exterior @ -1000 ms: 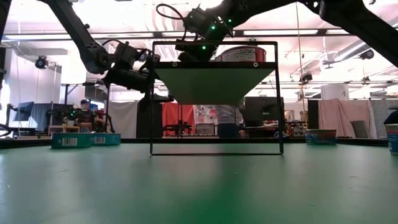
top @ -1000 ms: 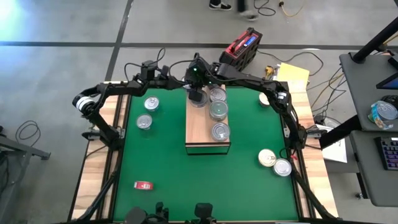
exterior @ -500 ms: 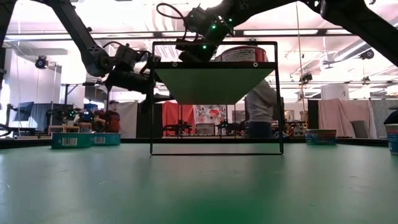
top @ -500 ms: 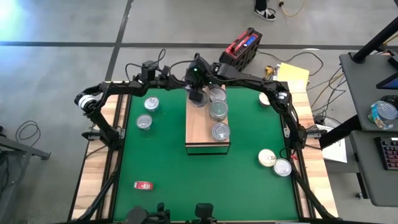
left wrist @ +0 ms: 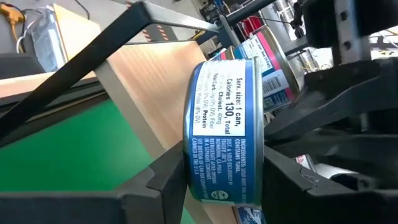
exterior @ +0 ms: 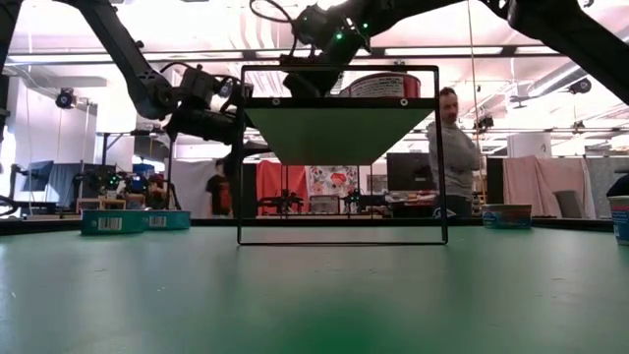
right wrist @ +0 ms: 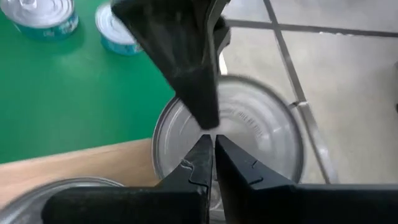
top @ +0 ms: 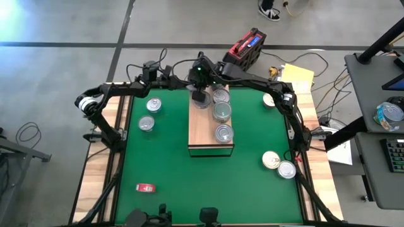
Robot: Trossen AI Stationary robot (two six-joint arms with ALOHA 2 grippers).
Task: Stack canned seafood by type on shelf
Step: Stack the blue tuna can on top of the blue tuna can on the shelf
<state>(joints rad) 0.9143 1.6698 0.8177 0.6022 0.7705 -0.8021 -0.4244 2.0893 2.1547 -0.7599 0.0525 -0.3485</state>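
Observation:
The shelf stands mid-table with three silver-lidded tins in a row along its right side. A blue-labelled tin is at the shelf's far left corner. My left gripper comes in level from the table's left and is shut on this tin. My right gripper is shut, and its tips are over the tin's silver lid, next to the left gripper's upper finger. My left gripper pinches the tin across its two flat faces. One finger is on the lid and the other is under the base. The fingers come level from the table's left. The tin lies flat at the shelf's far edge. My right gripper's shut tips point down at the lid; I cannot tell whether they touch it.
Two tins stand on the green mat left of the shelf. A gold-lidded tin and a silver one stand near the right edge. A small red flat object lies near the front left. People move in the room beyond.
My right arm's wrist has risen a little above the shelf. The tin and my left gripper have stayed in place.

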